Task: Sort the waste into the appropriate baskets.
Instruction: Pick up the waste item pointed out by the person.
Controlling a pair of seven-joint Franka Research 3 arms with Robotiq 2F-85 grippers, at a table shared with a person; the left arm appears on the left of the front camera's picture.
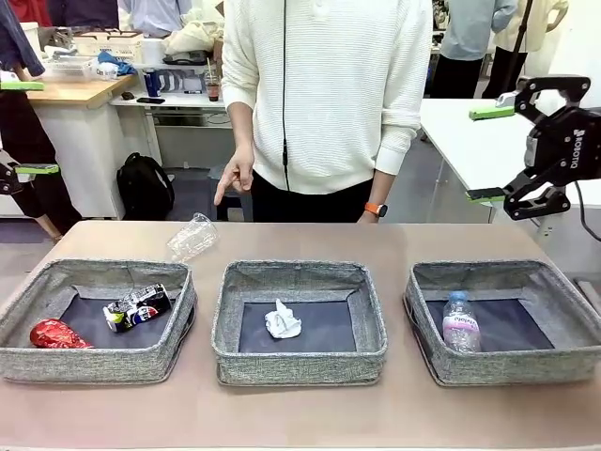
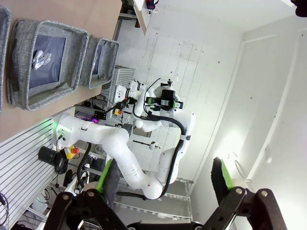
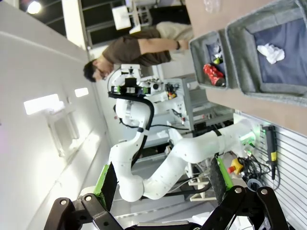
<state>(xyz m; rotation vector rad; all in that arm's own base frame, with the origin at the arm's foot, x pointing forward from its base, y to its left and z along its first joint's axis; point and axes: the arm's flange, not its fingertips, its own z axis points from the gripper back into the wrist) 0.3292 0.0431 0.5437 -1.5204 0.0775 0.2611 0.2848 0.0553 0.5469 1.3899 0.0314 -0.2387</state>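
Here, table: three grey baskets stand in a row on the brown table (image 1: 300, 413), with a person's hand (image 1: 235, 178) hanging above the far edge.
Left basket (image 1: 94, 362): holds the red can (image 1: 56, 334) lying against the front wall at its left corner, and the dark can (image 1: 137, 307) lying on its side near the middle; the two are apart.
Middle basket (image 1: 299, 362): holds only the white paper ball (image 1: 282, 320), roughly at the centre of the dark bottom.
Right basket (image 1: 507, 362): holds the clear bottle (image 1: 459, 322) with the pink label, lying towards the left wall, cap pointing to the far side.
Plastic container (image 1: 192, 237): lies on the table outside the baskets, just behind the left basket's far right corner, tilted; being clear, its outline is hard to make out.
Left gripper (image 2: 165, 175): jaws wide apart, nothing between them, raised off the table; in the front view it is cut off by the left edge.
Right gripper (image 1: 490, 153): fingers spread wide, empty, held high above and behind the right basket.
Wrist views: both roll sideways, so the baskets sit in a corner, cut off.
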